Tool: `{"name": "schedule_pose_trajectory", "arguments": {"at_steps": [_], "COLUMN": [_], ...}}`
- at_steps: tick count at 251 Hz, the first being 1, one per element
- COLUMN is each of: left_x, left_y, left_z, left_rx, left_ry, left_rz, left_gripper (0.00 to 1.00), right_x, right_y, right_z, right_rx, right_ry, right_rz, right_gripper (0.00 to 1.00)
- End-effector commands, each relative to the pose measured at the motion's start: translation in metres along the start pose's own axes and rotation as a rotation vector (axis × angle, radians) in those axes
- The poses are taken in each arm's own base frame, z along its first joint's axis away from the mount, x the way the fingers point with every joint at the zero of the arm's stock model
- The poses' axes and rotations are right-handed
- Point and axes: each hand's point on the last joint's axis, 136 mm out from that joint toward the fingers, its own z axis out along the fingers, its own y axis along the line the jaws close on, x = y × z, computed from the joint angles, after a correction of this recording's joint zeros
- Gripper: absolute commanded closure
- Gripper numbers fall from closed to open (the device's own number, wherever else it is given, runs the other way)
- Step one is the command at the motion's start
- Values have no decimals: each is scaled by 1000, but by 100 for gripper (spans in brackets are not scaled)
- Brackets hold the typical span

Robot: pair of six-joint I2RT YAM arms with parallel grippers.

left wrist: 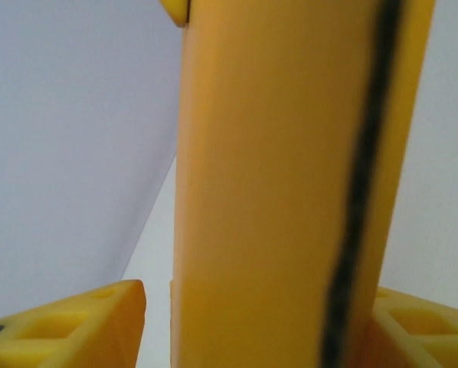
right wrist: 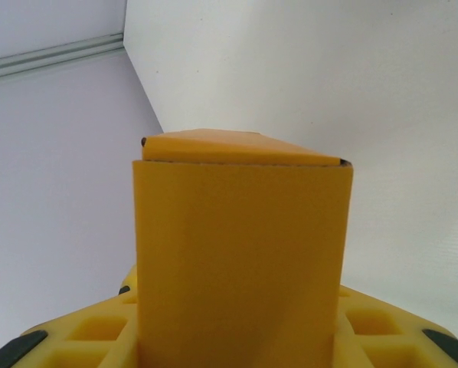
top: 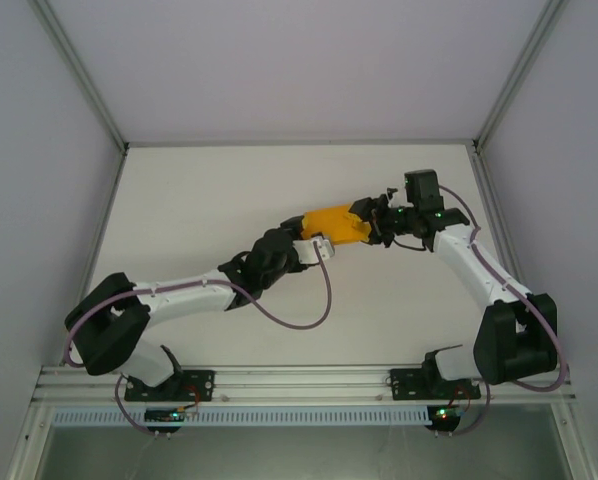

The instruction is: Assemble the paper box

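The paper box [top: 337,224] is a small orange-yellow folded box held above the middle of the table between both arms. My right gripper [top: 371,222] grips its right end. In the right wrist view the box [right wrist: 240,261] fills the space between the yellow fingers [right wrist: 83,337], which press on both its sides. My left gripper [top: 322,242] straddles the box's left end. In the left wrist view the box [left wrist: 275,192] stands between the jaws. The right finger [left wrist: 424,330] touches it, while a gap separates the left finger [left wrist: 76,326] from it.
The white table [top: 209,200] is enclosed by pale walls with metal frame posts [top: 79,75] at the back corners. A purple cable [top: 314,315] loops from the left arm over the table. A metal rail [top: 299,380] runs along the near edge.
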Motion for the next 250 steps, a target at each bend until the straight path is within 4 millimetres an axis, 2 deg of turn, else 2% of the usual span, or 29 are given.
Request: {"name": "schedule_pose_trajectory", "arguments": {"at_steps": [1,59,78,106,132,156,164,175,210,230,250], "left_x": [-9,-10,-12,-12,-9,-7,-6,-4,20,42,62], "left_y": [22,30,32,30,26,22,20,14,-4,-20,-34], "left_z": [-8,-16,-19,-23,-28,-36,-38,-42,-54,-62,-63], "left_rx": [-82,-105,-96,-49,-3,62,92,165,372,515,610], "left_ry": [-24,-23,-23,2,29,47,56,77,192,308,435], "left_rz": [15,53,73,95,93,81,63,42,-38,-83,-137], "left_gripper": [40,46,50,56,60,60,60,60,59,57,65], "right_x": [23,23,25,18,13,1,-4,-8,-30,-40,-45], "right_y": [-3,2,3,7,3,-1,-3,-3,3,6,5], "right_z": [1,-2,-5,-10,-15,-20,-22,-24,-33,-41,-44], "right_rx": [-9,-34,-40,-46,-16,6,13,8,5,80,166], "right_ry": [117,81,71,23,-15,-80,-101,-110,-219,-294,-323], "right_rz": [17,-33,-44,-68,-121,-156,-169,-194,-372,-597,-781], "right_gripper": [54,49,45,34,24,11,1,1,1,1,1]}}
